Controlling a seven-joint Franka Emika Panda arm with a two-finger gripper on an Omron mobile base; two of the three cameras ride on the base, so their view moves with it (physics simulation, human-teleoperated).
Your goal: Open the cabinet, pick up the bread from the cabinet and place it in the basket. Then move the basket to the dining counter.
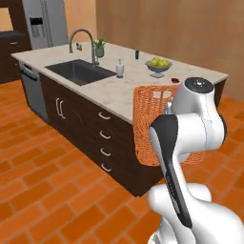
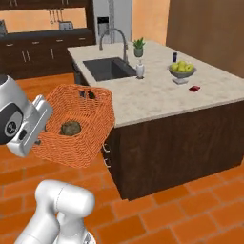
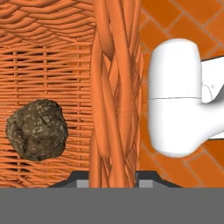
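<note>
The orange woven basket [image 2: 88,114] hangs in the air beside the near corner of the dining counter [image 2: 157,97], tilted, with its base at or just above the height of the counter top. The small dark bread [image 3: 37,129] lies inside it, also seen as a lump on the basket floor [image 2: 70,127]. My gripper [image 3: 114,178] is shut on the basket's side wall [image 3: 114,96], one finger inside and one outside. In the left base view my arm covers much of the basket [image 1: 143,119] next to the counter's edge [image 1: 119,97]. The cabinet is out of view.
On the island stand a dark sink [image 2: 108,68] with a curved faucet [image 2: 114,35], a soap bottle [image 2: 140,70], a fruit bowl [image 2: 182,70] and a potted plant [image 2: 138,47]. Dark drawers [image 1: 105,143] line its side. Orange brick floor [image 1: 43,190] surrounds it.
</note>
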